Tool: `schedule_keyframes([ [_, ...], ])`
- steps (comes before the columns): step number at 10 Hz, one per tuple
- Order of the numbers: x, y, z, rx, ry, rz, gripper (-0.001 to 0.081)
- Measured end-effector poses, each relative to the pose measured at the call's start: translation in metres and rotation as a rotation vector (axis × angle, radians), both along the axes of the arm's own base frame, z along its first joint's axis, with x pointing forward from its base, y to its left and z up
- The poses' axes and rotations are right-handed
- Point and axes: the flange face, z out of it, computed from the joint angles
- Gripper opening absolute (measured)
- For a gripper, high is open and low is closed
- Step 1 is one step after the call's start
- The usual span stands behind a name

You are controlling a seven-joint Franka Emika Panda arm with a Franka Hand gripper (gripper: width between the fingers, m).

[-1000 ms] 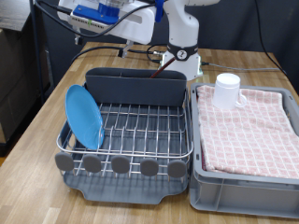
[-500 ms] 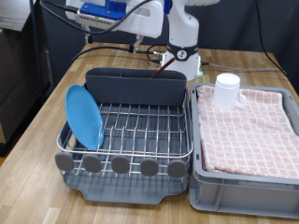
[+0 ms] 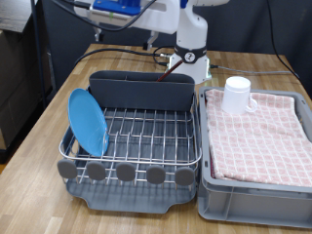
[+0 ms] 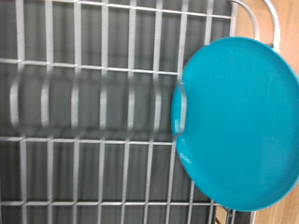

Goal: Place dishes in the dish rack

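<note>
In the exterior view the arm's white and blue head reaches the picture's top edge, and the hand is fully open. Below it, the light-blue plate stands on edge in the wire dish rack on the wooden counter. The white mug sits on the pink checked cloth in the grey crate. No writing is legible.

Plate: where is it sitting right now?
The light-blue plate stands on edge in the dish rack, at the exterior view's left end, leaning by the wire side; the white mug sits apart on the checked cloth.
</note>
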Motion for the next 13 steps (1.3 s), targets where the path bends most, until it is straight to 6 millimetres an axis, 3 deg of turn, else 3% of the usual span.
schedule_keyframes([
  [4, -0.010, 0.071, 0.015, 0.067, 0.068, 0.126, 0.0803],
  [9, -0.036, 0.153, 0.014, 0.064, 0.128, 0.281, 0.0803],
  [10, -0.044, 0.157, 0.015, 0.066, 0.122, 0.288, 0.0803],
  [13, -0.038, 0.163, 0.019, 0.047, 0.089, 0.310, 0.0803],
])
